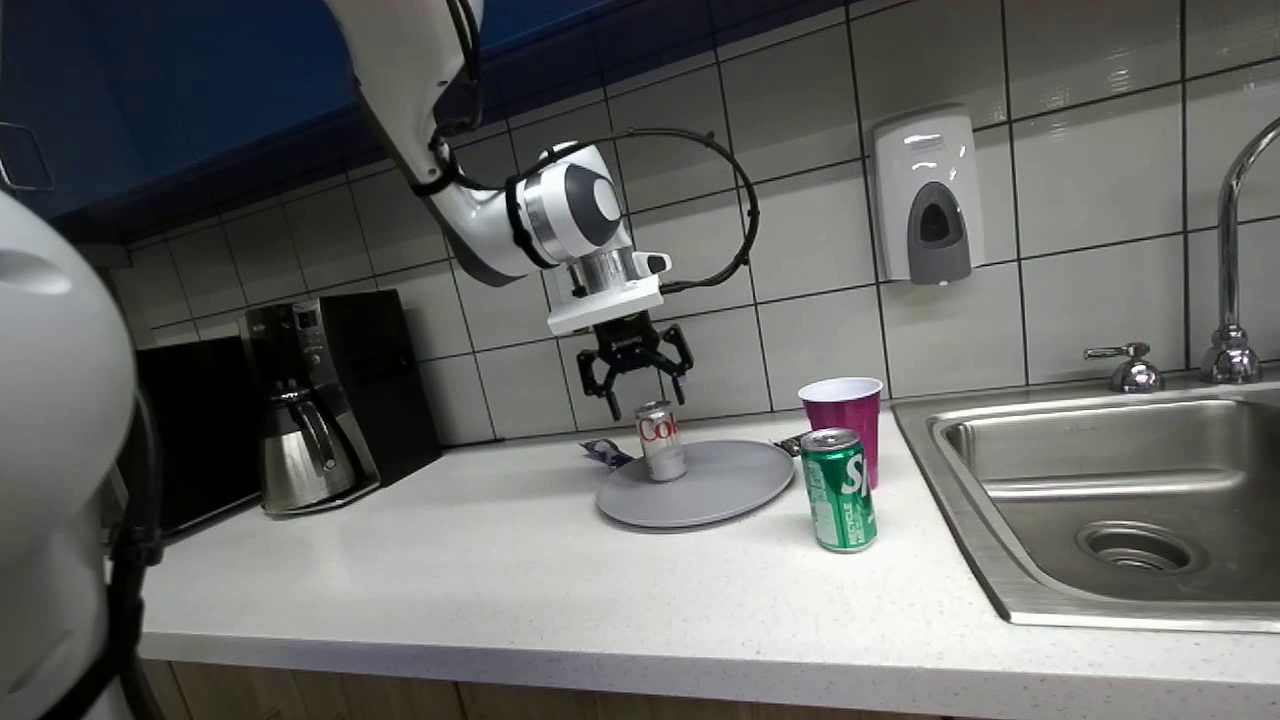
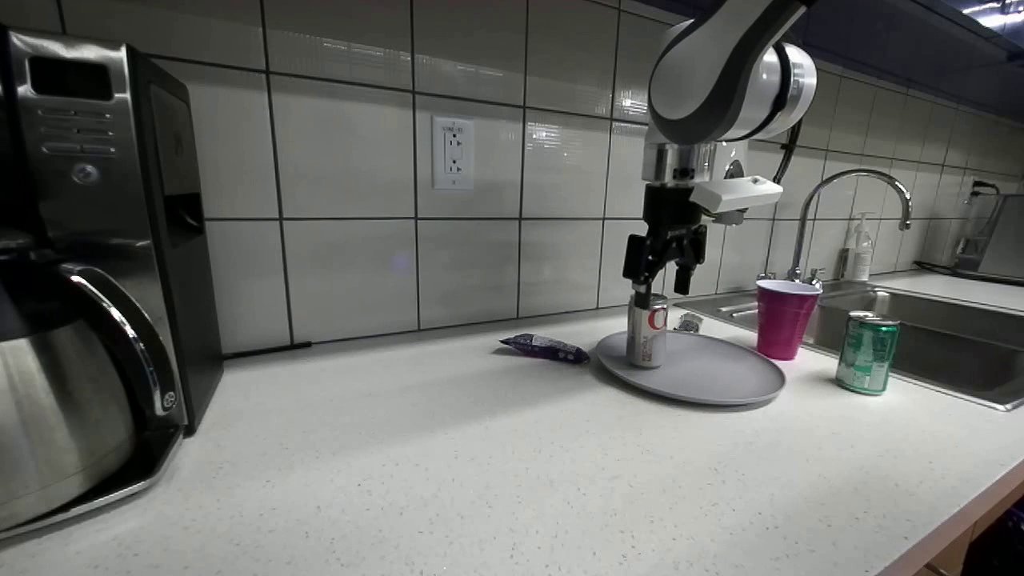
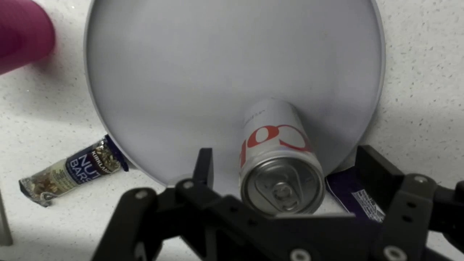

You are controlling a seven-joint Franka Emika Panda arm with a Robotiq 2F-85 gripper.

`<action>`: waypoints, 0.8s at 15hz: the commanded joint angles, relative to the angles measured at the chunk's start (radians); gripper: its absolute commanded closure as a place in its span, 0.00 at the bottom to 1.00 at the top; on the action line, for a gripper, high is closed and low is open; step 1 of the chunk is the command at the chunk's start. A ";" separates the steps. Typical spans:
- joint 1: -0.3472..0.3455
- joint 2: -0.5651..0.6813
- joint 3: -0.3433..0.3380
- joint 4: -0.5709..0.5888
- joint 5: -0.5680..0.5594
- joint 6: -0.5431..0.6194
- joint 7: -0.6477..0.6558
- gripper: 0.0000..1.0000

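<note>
gripper point(image 1: 648, 405) spread wide over silver can point(image 1: 663, 447) | wrist view, lower left: nut bar point(image 3: 74, 171), print legible only here

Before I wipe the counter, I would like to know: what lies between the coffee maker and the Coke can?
Countertop, then a purple wrapper beside the grey plate under the Coke can; both exterior views show this.
</note>
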 commanded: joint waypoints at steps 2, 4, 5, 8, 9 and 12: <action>-0.002 -0.118 0.003 -0.139 0.006 0.006 0.023 0.00; -0.002 -0.153 0.002 -0.186 0.008 0.012 0.033 0.00; -0.002 -0.169 0.002 -0.207 0.010 0.014 0.039 0.00; -0.005 -0.205 -0.003 -0.263 0.025 0.028 0.082 0.00; -0.007 -0.212 -0.004 -0.274 0.038 0.029 0.094 0.00; -0.017 -0.226 -0.020 -0.312 0.071 0.060 0.146 0.00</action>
